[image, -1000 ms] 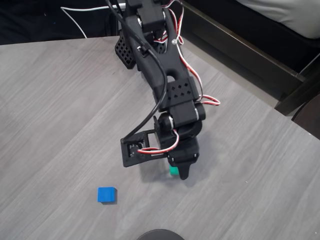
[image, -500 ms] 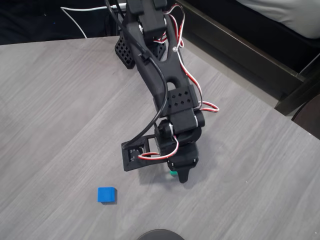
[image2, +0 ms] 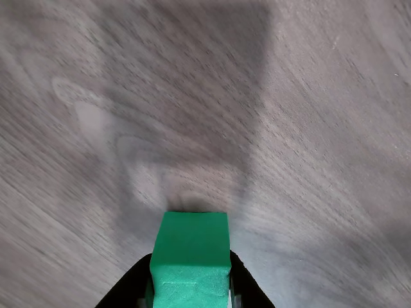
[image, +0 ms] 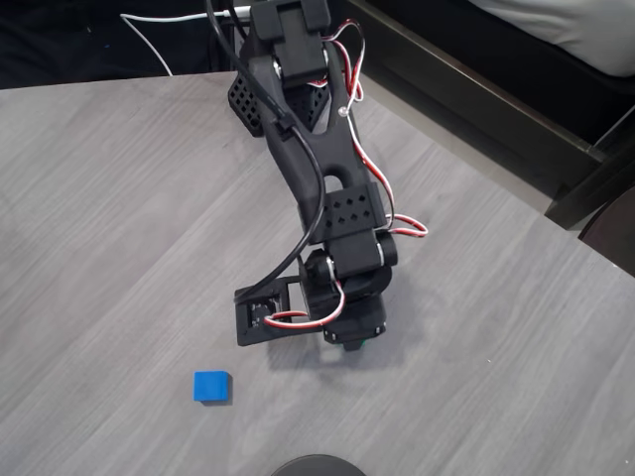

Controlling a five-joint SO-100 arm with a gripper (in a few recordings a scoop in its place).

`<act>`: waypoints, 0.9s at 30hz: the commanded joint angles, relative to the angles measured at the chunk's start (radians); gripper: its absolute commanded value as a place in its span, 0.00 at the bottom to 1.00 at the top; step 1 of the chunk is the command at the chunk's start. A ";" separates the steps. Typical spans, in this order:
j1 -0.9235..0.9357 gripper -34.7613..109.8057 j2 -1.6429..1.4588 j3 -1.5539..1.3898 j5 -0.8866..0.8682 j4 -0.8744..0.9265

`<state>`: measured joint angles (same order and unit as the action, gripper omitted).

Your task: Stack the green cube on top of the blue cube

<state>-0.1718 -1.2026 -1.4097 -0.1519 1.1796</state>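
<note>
The teal-green cube (image2: 191, 247) sits between my gripper's (image2: 190, 287) two black fingers in the wrist view and still rests on the grey wood table (image2: 308, 128). In the overhead view my gripper (image: 352, 339) points straight down and covers nearly all of that cube. The bright blue cube (image: 211, 386) rests on the table toward the lower left of the overhead view, well apart from the gripper, to its left and slightly below it in the picture.
A dark round object (image: 317, 464) pokes in at the bottom edge of the overhead view. The table's curved edge (image: 556, 233) runs down the right side, with a dark furniture frame (image: 496, 104) beyond it. A white cable (image: 149, 40) lies at the top left.
The gripper has tipped more vertical in the overhead view and closed on the green cube, which now hides beneath it. The blue cube has not moved.
</note>
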 commanded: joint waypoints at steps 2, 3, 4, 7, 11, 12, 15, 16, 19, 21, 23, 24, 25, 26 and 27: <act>0.023 0.24 -0.063 0.051 0.003 0.043; 0.032 0.24 -0.075 0.064 0.003 0.061; 0.043 0.24 -0.087 0.081 0.006 0.083; 0.091 0.24 -0.127 0.114 0.025 0.138; 0.189 0.24 -0.201 0.115 0.110 0.150; 0.216 0.24 -0.219 0.115 0.135 0.150; 0.296 0.24 -0.255 0.115 0.202 0.150; 0.319 0.24 -0.258 0.115 0.222 0.150; 0.368 0.24 -0.245 0.117 0.278 0.150; 0.394 0.24 -0.236 0.117 0.295 0.147; 0.416 0.24 -0.230 0.117 0.310 0.130; 0.426 0.24 -0.225 0.117 0.316 0.118; 0.434 0.24 -0.222 0.117 0.322 0.103; 0.442 0.24 -0.221 0.117 0.330 0.089; 0.445 0.24 -0.219 0.117 0.339 0.078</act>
<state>0.2500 -1.4051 -1.3300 0.1657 1.2885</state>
